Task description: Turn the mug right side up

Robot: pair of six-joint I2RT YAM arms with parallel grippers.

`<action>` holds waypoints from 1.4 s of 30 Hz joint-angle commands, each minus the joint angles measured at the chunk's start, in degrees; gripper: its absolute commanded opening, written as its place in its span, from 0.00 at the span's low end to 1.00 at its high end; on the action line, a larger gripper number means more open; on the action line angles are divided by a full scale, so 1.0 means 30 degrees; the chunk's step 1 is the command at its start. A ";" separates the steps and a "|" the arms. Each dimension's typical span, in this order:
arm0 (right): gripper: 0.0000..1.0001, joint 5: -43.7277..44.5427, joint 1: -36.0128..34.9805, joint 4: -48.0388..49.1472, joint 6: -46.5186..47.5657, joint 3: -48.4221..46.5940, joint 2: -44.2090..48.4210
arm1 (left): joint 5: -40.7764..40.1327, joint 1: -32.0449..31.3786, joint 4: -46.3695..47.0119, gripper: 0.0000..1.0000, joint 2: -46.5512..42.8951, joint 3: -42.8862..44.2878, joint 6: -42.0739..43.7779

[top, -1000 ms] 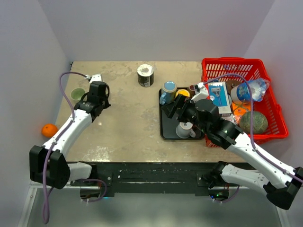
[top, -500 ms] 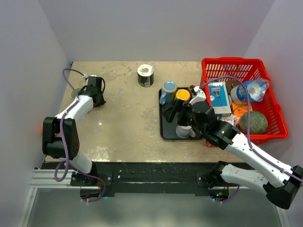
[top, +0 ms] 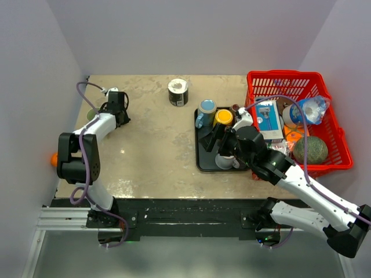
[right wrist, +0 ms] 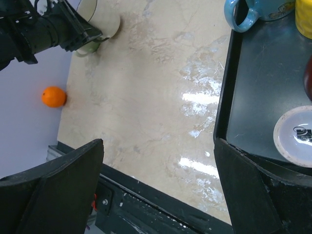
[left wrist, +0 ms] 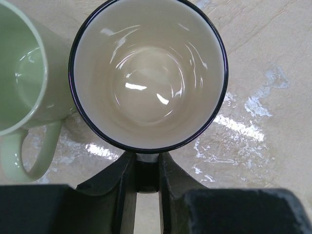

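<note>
The mug [left wrist: 148, 73] is white with a dark rim and shows its open mouth to the left wrist camera, with the table beneath it. My left gripper [left wrist: 147, 163] is shut on the mug's handle, which sits between the two fingers just below the rim. From above, the left gripper [top: 113, 105] is at the table's far left. The right wrist view shows the mug [right wrist: 103, 18] there, against the left gripper [right wrist: 80, 31]. My right gripper [top: 212, 136] hangs open over the tray's left edge with nothing between its fingers.
A pale green mug [left wrist: 22, 73] stands right beside the held mug. An orange [right wrist: 53, 96] lies past the table's left edge. The black tray [right wrist: 253, 97] carries a blue mug [right wrist: 253, 9], a yellow cup [top: 223, 117] and a white mug [right wrist: 295, 136] bottom up. A red basket [top: 333, 153] stands at the right.
The left arm has swung its elbow away from the left wall and its gripper has shifted a little farther back with the mug. The right gripper has dropped slightly nearer.
</note>
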State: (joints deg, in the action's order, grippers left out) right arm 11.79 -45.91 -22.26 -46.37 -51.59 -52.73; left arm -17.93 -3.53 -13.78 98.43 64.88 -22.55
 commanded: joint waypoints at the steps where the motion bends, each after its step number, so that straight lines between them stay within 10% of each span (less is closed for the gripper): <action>1: 0.99 -0.0005 -0.0019 0.0097 -0.0363 -0.0263 0.0496 | -0.0175 0.0356 0.1957 0.00 0.0557 0.1341 -0.0307; 12: 0.99 0.0053 -0.0019 -0.0282 -0.1153 0.0147 0.0585 | 0.0002 0.0854 0.1459 0.00 0.0793 0.1253 -0.0483; 23: 0.99 0.1311 -0.0019 -0.3121 -0.0717 -0.1373 -0.0703 | 0.1232 0.0854 0.0698 0.64 -0.0816 0.1370 -0.0190; 34: 0.99 0.5029 -0.0019 -0.5263 0.0487 -0.2900 -0.2957 | 0.3192 0.0854 -0.2199 0.86 -0.5823 0.1782 -0.0012; 42: 0.99 0.6909 -0.0019 -0.5352 0.2093 -0.1816 -0.4571 | 0.7292 0.0854 -0.0651 0.93 -1.3849 -0.3195 -0.1449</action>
State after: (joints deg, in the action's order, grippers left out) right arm 27.73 -45.89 -37.30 -44.07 -57.80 -65.28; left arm -3.01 -1.34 -17.28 64.93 60.93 -24.97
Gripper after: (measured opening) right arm 0.986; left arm 0.921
